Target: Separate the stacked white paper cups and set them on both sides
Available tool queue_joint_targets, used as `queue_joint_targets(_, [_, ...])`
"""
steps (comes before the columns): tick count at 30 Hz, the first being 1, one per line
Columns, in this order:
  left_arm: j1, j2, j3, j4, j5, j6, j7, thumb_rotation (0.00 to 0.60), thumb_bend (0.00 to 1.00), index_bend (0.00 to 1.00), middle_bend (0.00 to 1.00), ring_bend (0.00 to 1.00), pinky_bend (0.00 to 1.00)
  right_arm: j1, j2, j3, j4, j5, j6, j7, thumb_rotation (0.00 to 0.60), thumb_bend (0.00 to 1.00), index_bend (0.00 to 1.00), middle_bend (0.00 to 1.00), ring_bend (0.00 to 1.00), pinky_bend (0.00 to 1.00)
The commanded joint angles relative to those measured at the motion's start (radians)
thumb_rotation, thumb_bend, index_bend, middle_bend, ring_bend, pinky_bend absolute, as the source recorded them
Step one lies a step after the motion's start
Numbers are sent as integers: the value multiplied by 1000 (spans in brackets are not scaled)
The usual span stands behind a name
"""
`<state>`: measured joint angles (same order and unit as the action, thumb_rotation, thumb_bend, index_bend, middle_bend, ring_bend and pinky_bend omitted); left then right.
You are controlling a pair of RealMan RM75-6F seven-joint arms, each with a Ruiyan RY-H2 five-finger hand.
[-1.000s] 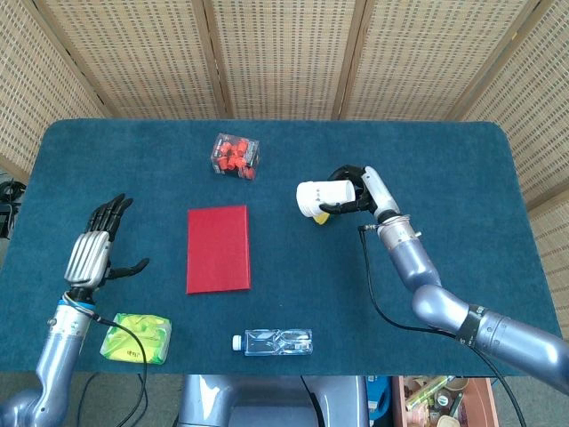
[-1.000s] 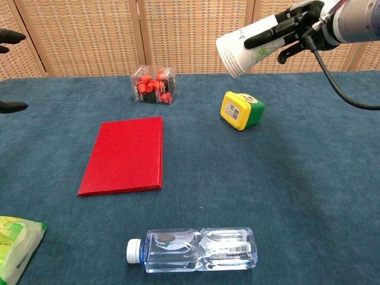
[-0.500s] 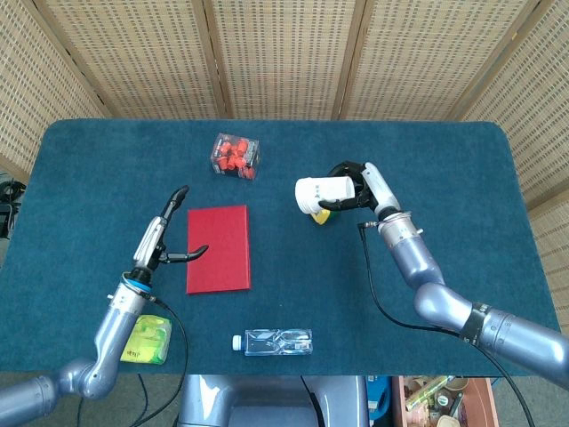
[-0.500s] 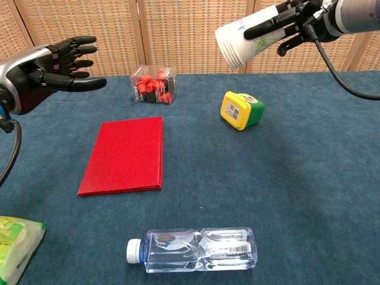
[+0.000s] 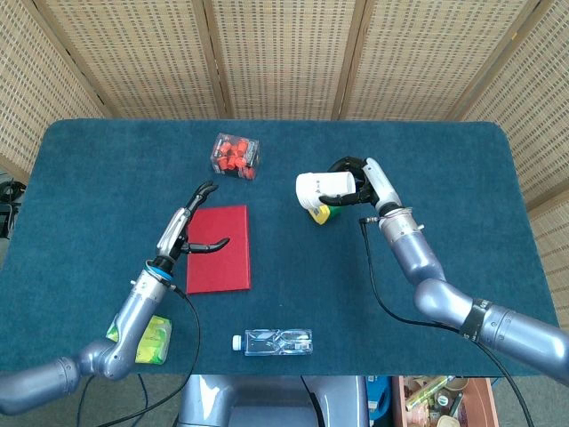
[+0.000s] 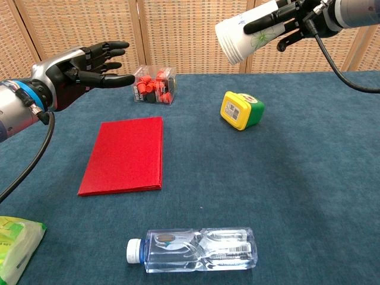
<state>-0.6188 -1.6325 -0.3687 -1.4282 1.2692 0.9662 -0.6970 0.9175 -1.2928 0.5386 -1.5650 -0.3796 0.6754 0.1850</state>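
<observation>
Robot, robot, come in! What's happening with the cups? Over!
Right robot hand holds stacked white cups sideways in the air. Left robot hand open, above red book. Cups not separated.

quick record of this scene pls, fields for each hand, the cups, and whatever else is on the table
right hand: grips the stacked white paper cups, held on their side above the table
left hand: holds nothing, fingers apart, raised over the red booklet
cups: not yet separated
table: dark blue cloth
other items: clear box of red pieces, yellow-green container, water bottle lying flat, green packet
</observation>
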Motion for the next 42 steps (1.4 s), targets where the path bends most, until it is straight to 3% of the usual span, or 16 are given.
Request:
queue_joint_targets(1, [-16, -13, -5, 16, -6, -14, -12, 600, 230, 155, 0, 0, 0, 1, -11, -10, 0, -13, 7, 7, 600, 115, 776, 617, 495, 739])
queue_joint_targets(8, [-65, -93, -33, 106, -16, -69, -201, 600, 230, 232, 0, 0, 0, 22, -46, -27, 64, -16, -17, 24, 600, 115, 777, 617, 495, 739])
queue_joint_targets(15, [-99, -149, -31, 184, 13, -70, -287, 600, 229, 274, 0, 0, 0, 16, -45, -31, 62, -37, -12, 40, 600, 115, 776, 617, 495, 739])
queue_joint_targets(42, [-193, -267, -73, 250, -32, -69, -306, 600, 229, 415, 0, 0, 0, -13, 8, -52, -22, -82, 9, 71, 600, 115, 776, 617, 495, 739])
